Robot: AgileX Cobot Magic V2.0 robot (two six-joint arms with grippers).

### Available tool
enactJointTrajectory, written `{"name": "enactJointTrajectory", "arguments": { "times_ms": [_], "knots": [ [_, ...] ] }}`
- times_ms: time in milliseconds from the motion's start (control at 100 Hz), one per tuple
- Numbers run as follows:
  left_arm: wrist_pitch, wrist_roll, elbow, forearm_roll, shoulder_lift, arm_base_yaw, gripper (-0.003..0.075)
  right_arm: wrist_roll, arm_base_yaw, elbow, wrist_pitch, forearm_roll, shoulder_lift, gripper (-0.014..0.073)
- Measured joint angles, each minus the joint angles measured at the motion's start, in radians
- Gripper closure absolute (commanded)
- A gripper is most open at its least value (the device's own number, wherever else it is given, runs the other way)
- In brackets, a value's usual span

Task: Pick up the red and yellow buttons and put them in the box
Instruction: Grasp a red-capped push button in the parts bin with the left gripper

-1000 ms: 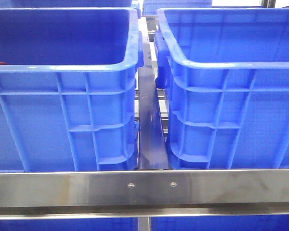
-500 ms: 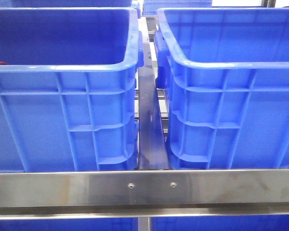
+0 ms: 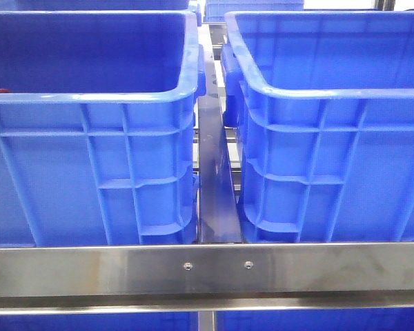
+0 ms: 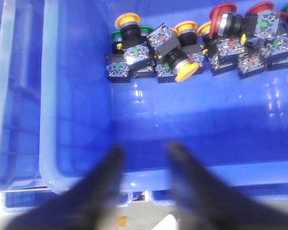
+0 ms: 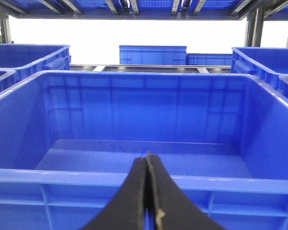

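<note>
L gripper (image 4: 143, 158): fingers parted, nothing held, hung over near wall of L bin (image 4: 77, 143).
R gripper (image 5: 148, 165): pinched closed, empty, aimed at empty R bin (image 5: 144, 115).
Buttons (image 4: 182, 52): clustered at far wall of L bin, well ahead of L fingers; L arm nearer.
Axes: mixed, no common lie.
Count: approx. 4 yellow caps (image 4: 188, 71), 2 red caps (image 4: 222, 9), 3 green; stack overlapped, so not certain.

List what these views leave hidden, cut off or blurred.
- Front view: the left bin's near wall hides its contents; neither gripper shows.
- Left wrist view: the left gripper is motion-blurred; a green button is cut by the frame edge.
- Right wrist view: the right gripper's closed fingers hide part of the right bin's front wall.
</note>
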Motion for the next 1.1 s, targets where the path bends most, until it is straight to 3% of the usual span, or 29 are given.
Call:
{"name": "enactJointTrajectory", "arguments": {
  "times_ms": [90, 270, 390, 500, 790, 1100],
  "knots": [
    [0.001, 0.000, 0.000, 0.000, 0.000, 0.000, 0.0079, 0.000, 0.000, 0.000, 0.000, 0.000, 0.000, 0.0661],
    [-0.008, 0.004, 0.000, -0.004, 0.000, 0.000, 0.0079, 0.000, 0.000, 0.000, 0.000, 0.000, 0.000, 0.0661],
    [-0.027, 0.076, -0.010, -0.016, 0.022, 0.000, 0.0079, 0.000, 0.000, 0.000, 0.000, 0.000, 0.000, 0.0661],
    [-0.015, 0.174, -0.054, -0.060, 0.088, 0.000, 0.0079, 0.000, 0.000, 0.000, 0.000, 0.000, 0.000, 0.0661],
    [0.095, 0.592, -0.259, -0.239, 0.412, 0.000, 0.0080, 0.000, 0.000, 0.000, 0.000, 0.000, 0.000, 0.0661],
    [0.008, 0.904, -0.362, -0.252, 0.633, 0.000, 0.0079, 0.000, 0.000, 0.000, 0.000, 0.000, 0.000, 0.0661]
  ]
}}
